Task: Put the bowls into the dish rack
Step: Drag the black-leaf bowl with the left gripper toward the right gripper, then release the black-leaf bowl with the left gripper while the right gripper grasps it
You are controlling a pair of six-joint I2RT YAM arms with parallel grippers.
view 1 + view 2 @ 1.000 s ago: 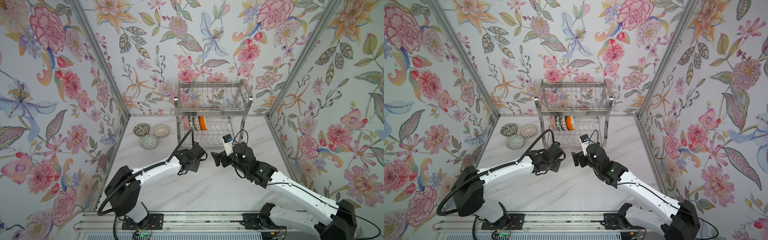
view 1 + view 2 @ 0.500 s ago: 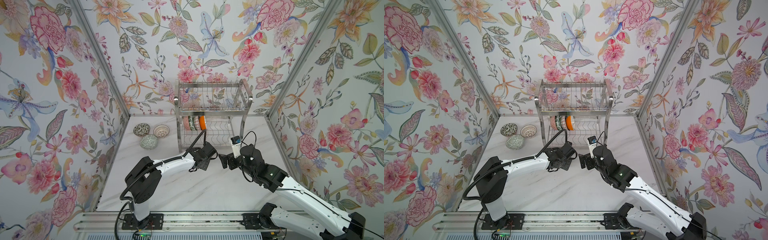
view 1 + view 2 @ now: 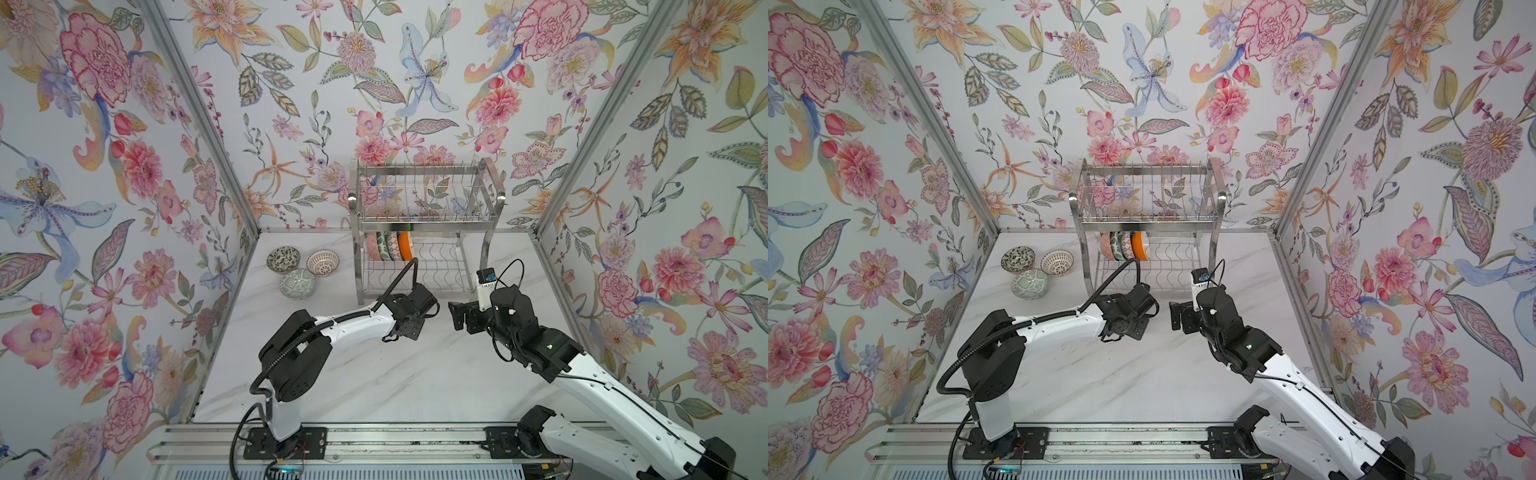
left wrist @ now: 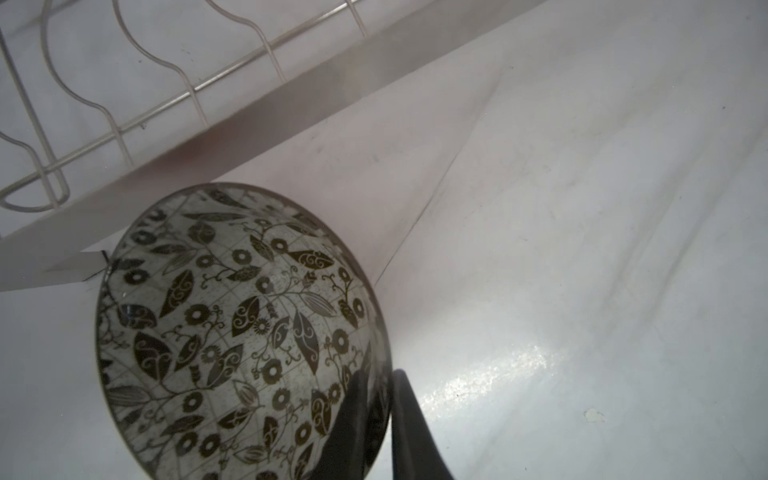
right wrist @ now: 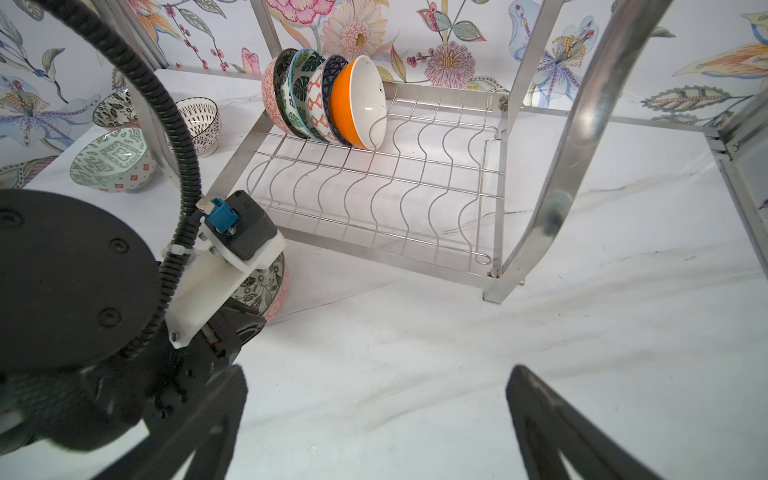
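Observation:
My left gripper [image 4: 380, 376] is shut on the rim of a black-and-white floral bowl [image 4: 232, 332], one finger inside and one outside. The bowl [image 5: 270, 286] is tilted, low over the table just in front of the dish rack's [image 5: 415, 187] lower tier; the left wrist hides it in both top views. Several bowls [image 3: 388, 245] [image 5: 328, 99] stand on edge at the left of the rack's [image 3: 424, 224] lower tier. Three more bowls [image 3: 283, 258] [image 3: 323, 262] [image 3: 297, 283] sit on the table left of the rack. My right gripper [image 3: 457, 316] [image 5: 374, 374] is open and empty, facing the left wrist.
The rack's curved side frame [image 5: 582, 137] and its foot [image 5: 494, 295] stand close ahead of my right gripper. The left arm's black cable [image 3: 399, 278] loops up in front of the lower tier. Flowered walls close in the marble table [image 3: 374, 382] on three sides.
The left arm has swung right with the bowl toward the rack's front. The right gripper has shifted right a little and stays open.

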